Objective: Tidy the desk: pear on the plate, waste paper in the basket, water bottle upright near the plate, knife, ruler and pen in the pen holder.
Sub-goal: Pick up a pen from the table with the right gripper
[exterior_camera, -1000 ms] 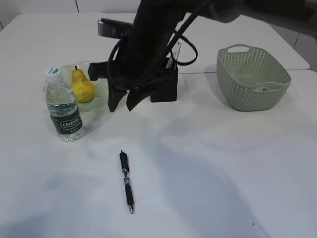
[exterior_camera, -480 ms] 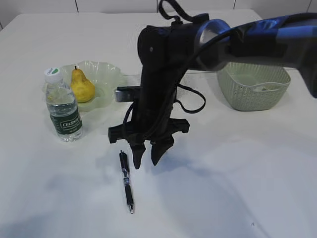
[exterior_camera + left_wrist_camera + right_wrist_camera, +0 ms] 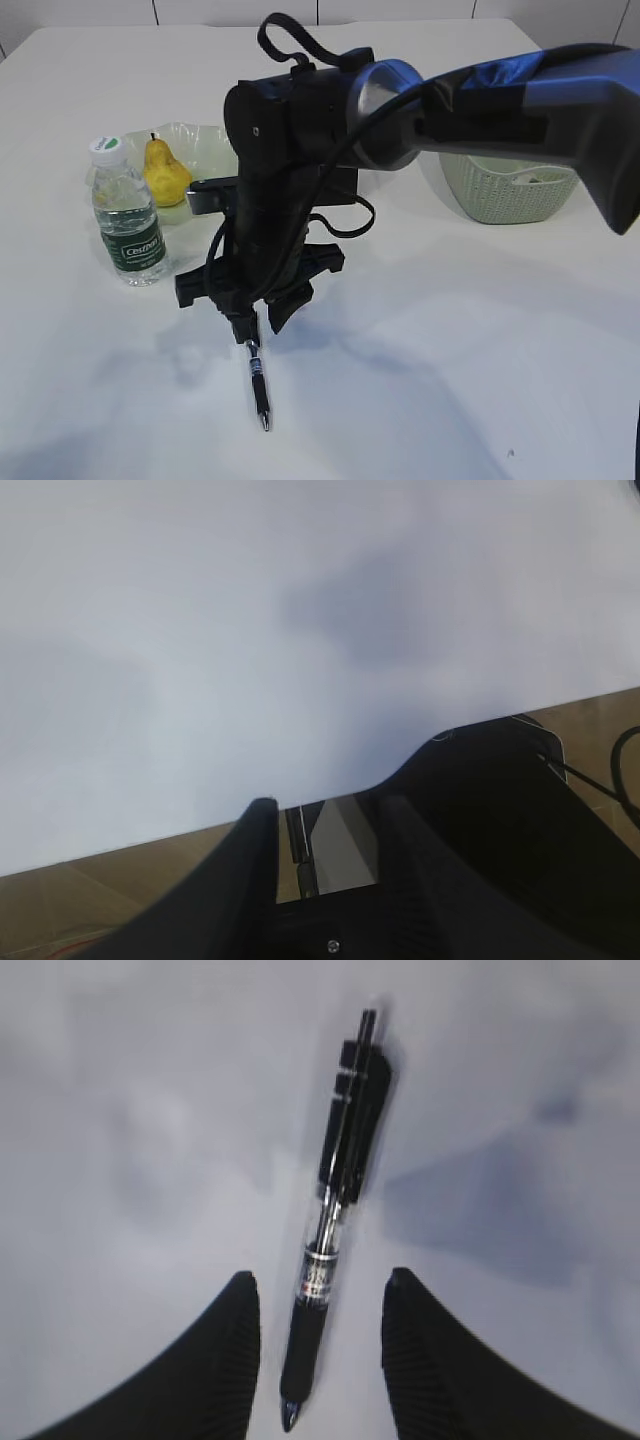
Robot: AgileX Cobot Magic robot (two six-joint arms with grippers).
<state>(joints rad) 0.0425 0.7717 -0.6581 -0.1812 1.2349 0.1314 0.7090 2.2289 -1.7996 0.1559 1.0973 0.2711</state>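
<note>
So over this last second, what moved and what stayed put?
The right gripper swung from beside the plate, out toward the camera and down, and now hovers above the pen, its jaws open and not yet down around it. The pen lies where it did. The water bottle, the pear on the plate and the basket are unchanged.

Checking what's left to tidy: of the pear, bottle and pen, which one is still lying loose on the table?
The pen, flat on the table below the right gripper's open jaws. The pear sits on the plate; the bottle stands upright beside it.
</note>
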